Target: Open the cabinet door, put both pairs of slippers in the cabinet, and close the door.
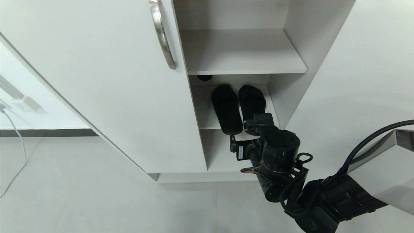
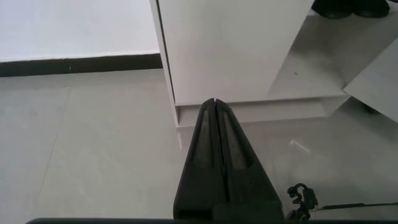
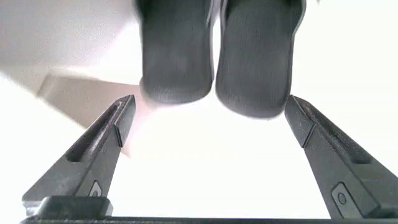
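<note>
Hovering released just short of the black slippers point(image 1: 228, 108), which lay side by side ahead of it with heels over the shelf point(image 1: 203, 113) edge, the right hand point(image 3: 210, 107) looked best drawn straight back without snagging them; the left hand point(image 2: 215, 106) hung clenched, empty.

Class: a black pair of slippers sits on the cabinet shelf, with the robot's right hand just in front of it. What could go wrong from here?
1. The slippers overhang the edge of the shelf. The open right hand, close in front, might snag them when it withdraws and pull them off.
2. The overhanging heels might catch the door at closing, so it may not shut fully.
</note>
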